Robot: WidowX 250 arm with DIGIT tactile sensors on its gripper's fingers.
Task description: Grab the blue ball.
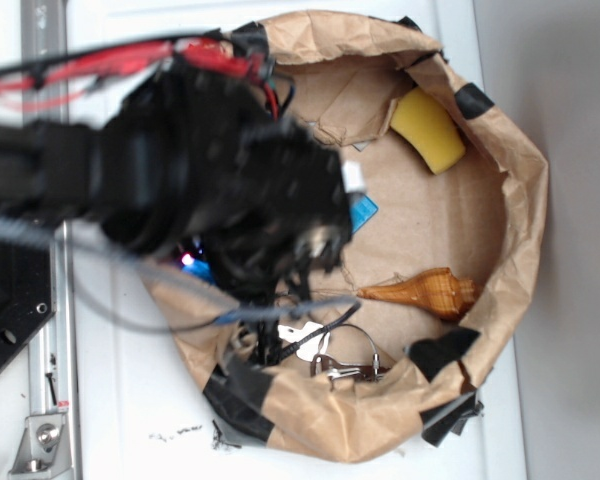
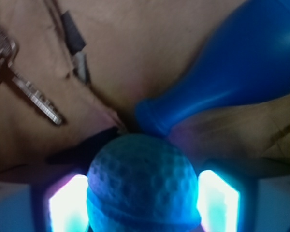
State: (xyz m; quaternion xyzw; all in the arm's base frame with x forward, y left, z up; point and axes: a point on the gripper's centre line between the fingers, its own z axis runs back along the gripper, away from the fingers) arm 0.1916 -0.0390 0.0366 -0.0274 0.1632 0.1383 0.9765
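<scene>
In the wrist view the blue ball [image 2: 142,186] sits between the two glowing fingers [image 2: 67,203] of the gripper [image 2: 142,205], which seems closed around it, so it is held, near the blue pin [image 2: 232,72] and key [image 2: 31,92].

Wrist view: ball [image 2: 142,186] sits between the hand's [image 2: 144,200] two fingers [image 2: 217,203], touching or just short of the pin's [image 2: 232,72] narrow end ahead of it; a key [image 2: 26,87] lies ahead-left, apart from both. Exterior view: everything sits inside a paper bin [image 1: 520,200] on the tabletop [image 1: 130,400]. Sponge [image 1: 428,128] near the top wall, shell [image 1: 420,292] lower right, keys and ring [image 1: 342,358] by the bottom wall, flat block [image 1: 364,212] mostly hidden under the arm [image 1: 180,170].
</scene>
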